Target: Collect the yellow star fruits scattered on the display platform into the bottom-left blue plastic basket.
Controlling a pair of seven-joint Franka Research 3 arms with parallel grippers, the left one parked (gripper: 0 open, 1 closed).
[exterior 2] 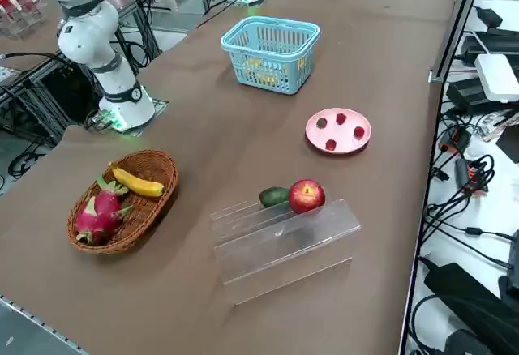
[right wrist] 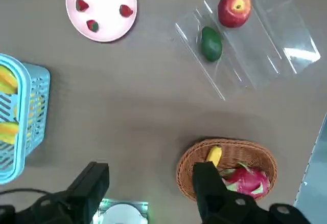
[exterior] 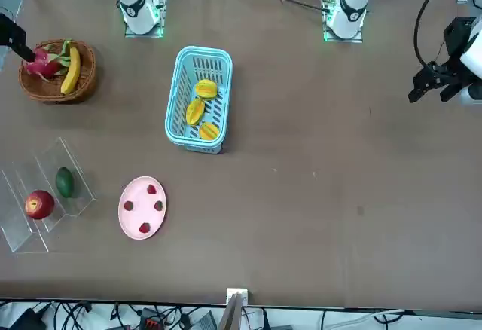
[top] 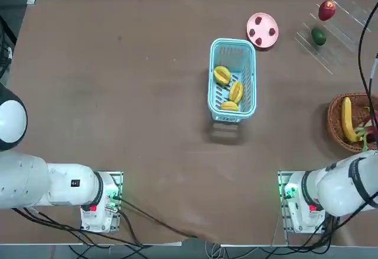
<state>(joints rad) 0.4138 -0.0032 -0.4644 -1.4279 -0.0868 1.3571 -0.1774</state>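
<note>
Three star fruits [top: 229, 91]: all inside blue basket [top: 233, 48], mid-bench
platform [exterior 2: 280, 237]: holds only apple [exterior 2: 306, 195], green fruit [exterior 2: 274, 196]
right hand [right wrist: 150, 183]: fingers spread, empty; raised near wicker basket [right wrist: 227, 155]

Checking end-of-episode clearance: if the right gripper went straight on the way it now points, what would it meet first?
Judging by the wrist view, the right gripper, fingers open, points down at bare table between the wicker basket and the blue plastic basket. It would probably reach the table first; depth is unclear.
</note>
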